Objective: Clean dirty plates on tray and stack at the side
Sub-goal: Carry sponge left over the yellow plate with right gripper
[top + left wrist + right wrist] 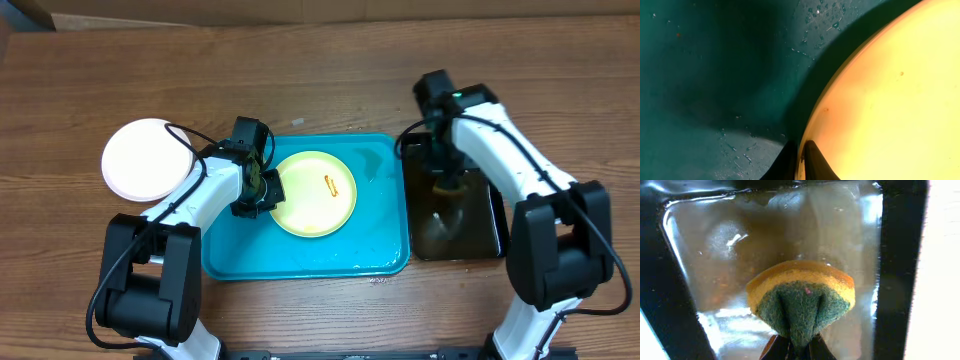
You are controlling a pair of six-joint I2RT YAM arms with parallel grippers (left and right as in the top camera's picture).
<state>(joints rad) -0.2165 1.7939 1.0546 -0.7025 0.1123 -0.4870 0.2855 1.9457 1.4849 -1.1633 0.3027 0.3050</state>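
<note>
A brown wooden tabletop was seen from overhead, and three things were laid directly on it. A turquoise tray was set beneath the left hand. A white plate was placed to that hand's left, off the tray. A smaller black tray was set beneath the right hand, close beside the turquoise tray.

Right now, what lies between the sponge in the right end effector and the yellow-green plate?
From the plate toward the sponge, the overhead view shows bare floor of the turquoise tray, its right rim, then the black tray's left rim.
</note>
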